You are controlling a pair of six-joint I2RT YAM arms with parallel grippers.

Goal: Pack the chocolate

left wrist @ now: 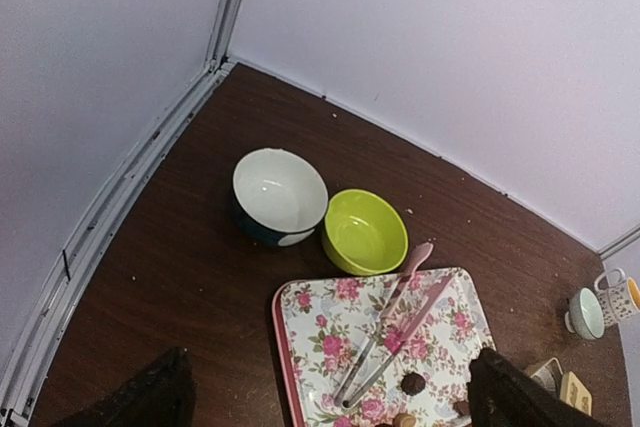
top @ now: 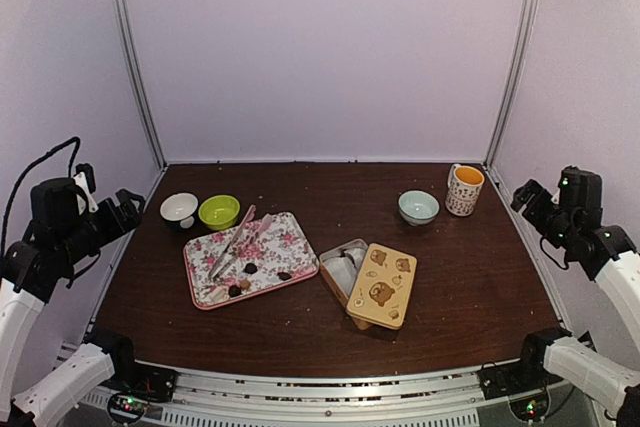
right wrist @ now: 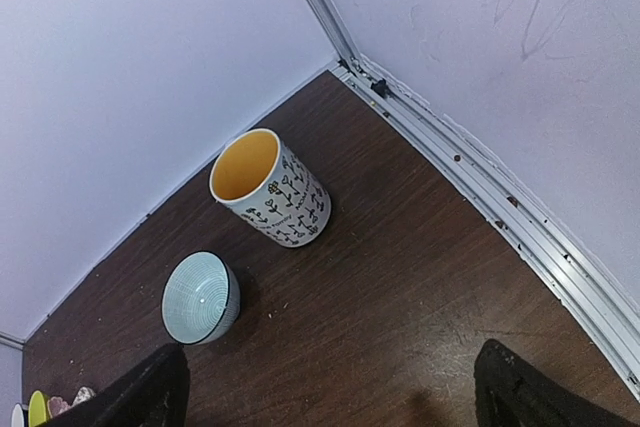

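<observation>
Left of the surface [top: 450, 277], the left arm [top: 70, 229] has black upper housings, a black left gripper [top: 126, 209], white shells lower down and a thin black cable [top: 40, 162] looping over it. Right of the surface, the right arm [top: 592, 239] is built alike: black right gripper [top: 522, 197], white links, several green lights [top: 563, 182]. Black base blocks [top: 545, 347] at the surface's near edge carry small red and green lamps [top: 125, 407].

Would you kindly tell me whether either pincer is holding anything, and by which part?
Nothing is held: the left pincer and the right pincer both stand open and empty, well clear of the chocolate on the tray.
</observation>
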